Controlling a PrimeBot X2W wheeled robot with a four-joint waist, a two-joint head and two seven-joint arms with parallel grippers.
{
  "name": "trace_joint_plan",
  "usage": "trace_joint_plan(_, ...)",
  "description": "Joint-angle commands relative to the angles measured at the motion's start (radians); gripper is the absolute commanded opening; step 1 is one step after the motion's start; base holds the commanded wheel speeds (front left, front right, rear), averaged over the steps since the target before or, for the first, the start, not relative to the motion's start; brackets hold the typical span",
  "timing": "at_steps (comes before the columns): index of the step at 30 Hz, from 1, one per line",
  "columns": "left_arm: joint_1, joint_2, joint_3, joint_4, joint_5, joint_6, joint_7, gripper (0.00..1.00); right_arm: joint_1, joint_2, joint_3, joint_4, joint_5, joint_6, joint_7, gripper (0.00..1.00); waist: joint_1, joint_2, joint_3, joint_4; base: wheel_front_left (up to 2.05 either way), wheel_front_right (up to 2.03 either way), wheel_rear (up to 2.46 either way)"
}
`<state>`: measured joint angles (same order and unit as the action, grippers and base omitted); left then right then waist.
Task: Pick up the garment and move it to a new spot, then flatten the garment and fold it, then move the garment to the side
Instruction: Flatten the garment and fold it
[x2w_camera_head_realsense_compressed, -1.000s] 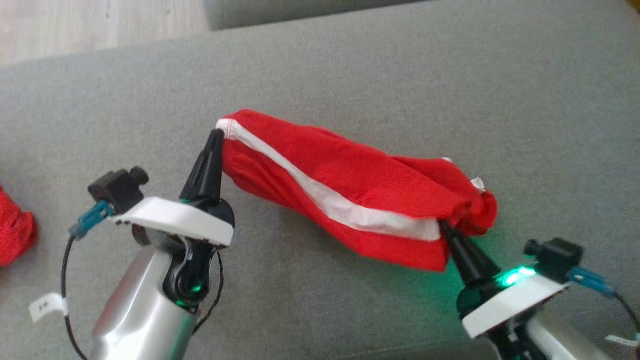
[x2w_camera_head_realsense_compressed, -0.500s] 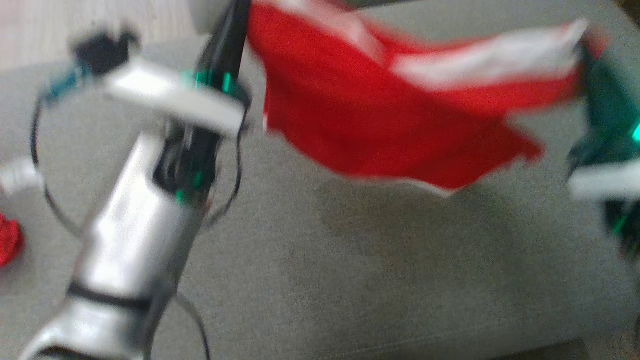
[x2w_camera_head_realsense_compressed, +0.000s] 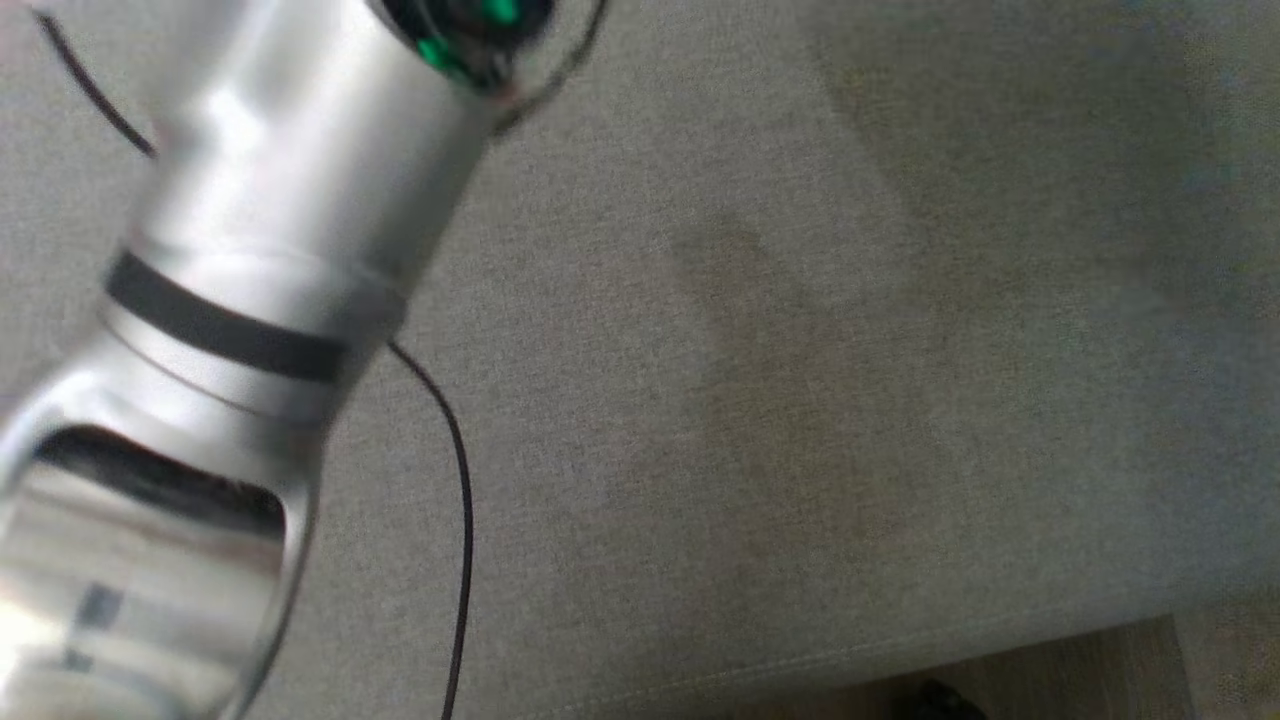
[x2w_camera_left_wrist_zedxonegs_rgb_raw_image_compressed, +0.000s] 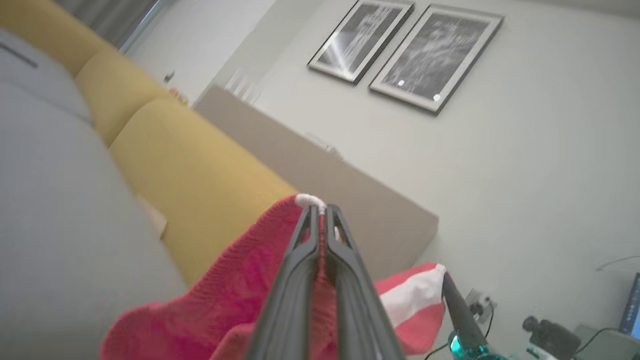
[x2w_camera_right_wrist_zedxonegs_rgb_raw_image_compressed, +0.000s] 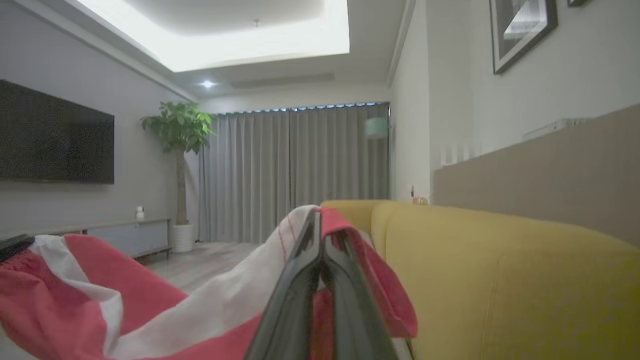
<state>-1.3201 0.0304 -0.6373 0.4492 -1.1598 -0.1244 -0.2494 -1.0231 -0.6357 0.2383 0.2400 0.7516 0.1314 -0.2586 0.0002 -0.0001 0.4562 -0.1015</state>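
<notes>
The garment (x2w_camera_left_wrist_zedxonegs_rgb_raw_image_compressed: 240, 295) is red knit cloth with a white band, hanging in the air between my two grippers. In the left wrist view my left gripper (x2w_camera_left_wrist_zedxonegs_rgb_raw_image_compressed: 320, 210) is shut on a white-edged corner of it. The dark tip of my right gripper (x2w_camera_left_wrist_zedxonegs_rgb_raw_image_compressed: 445, 280) pinches the white band at the lower right. In the right wrist view my right gripper (x2w_camera_right_wrist_zedxonegs_rgb_raw_image_compressed: 320, 216) is shut on a fold of the garment (x2w_camera_right_wrist_zedxonegs_rgb_raw_image_compressed: 75, 300), which sags away to the left. In the head view my silver left forearm (x2w_camera_head_realsense_compressed: 260, 200) rises over the grey cushion (x2w_camera_head_realsense_compressed: 800, 400).
Yellow sofa back cushions (x2w_camera_left_wrist_zedxonegs_rgb_raw_image_compressed: 190, 170) (x2w_camera_right_wrist_zedxonegs_rgb_raw_image_compressed: 500, 265) stand beyond the grey seat, with a tan panel (x2w_camera_left_wrist_zedxonegs_rgb_raw_image_compressed: 320, 170) behind them. Wood floor (x2w_camera_head_realsense_compressed: 1000, 680) shows past the cushion's front edge. A wall television (x2w_camera_right_wrist_zedxonegs_rgb_raw_image_compressed: 55, 135) and a potted plant (x2w_camera_right_wrist_zedxonegs_rgb_raw_image_compressed: 180, 130) stand far off.
Both grippers have lifted the garment off the grey cushion, spread it between them, and carried it up out of the head view. The left forearm now crosses that view's upper left.
</notes>
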Motion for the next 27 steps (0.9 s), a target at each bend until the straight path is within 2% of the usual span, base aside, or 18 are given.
trace_joint_plan(1,0.016,0.02,0.0,-0.011,0.002,-0.006,-0.006,0.0,0.05,-0.018,0.013,-0.014,-0.003,-0.001,-0.003,0.0,-0.0002,0.0001,0.015,0.004,0.0,0.0,0.0)
trace_joint_plan(5,0.143,0.02,-0.053,0.021,0.007,-0.006,-0.011,0.0,0.16,-0.008,0.065,0.019,0.024,-0.001,-0.003,0.0,-0.0002,0.0001,0.017,0.009,0.0,0.0,0.0)
trace_joint_plan(10,0.405,0.031,-0.004,-0.06,0.072,-0.006,-0.012,0.0,0.347,0.003,0.093,0.027,0.01,-0.001,-0.003,0.0,-0.0002,0.0001,-0.01,0.018,0.0,0.0,0.0)
trace_joint_plan(19,0.913,0.05,0.091,-0.325,0.19,-0.006,-0.012,0.0,0.756,0.084,-0.057,-0.146,-0.067,-0.001,-0.003,0.0,-0.0002,0.0001,-0.092,0.04,0.0,0.0,0.0)
trace_joint_plan(23,1.014,0.047,0.106,-0.398,0.211,-0.006,-0.012,0.0,0.88,0.111,-0.098,-0.219,-0.103,-0.001,-0.003,0.0,-0.0002,0.0001,-0.12,0.046,0.0,0.0,0.0)
trace_joint_plan(27,1.021,0.044,0.102,-0.431,0.224,-0.006,-0.012,0.0,0.908,0.115,-0.108,-0.237,-0.139,-0.001,0.008,0.0,-0.0002,0.0001,-0.131,0.057,0.0,0.0,0.0)
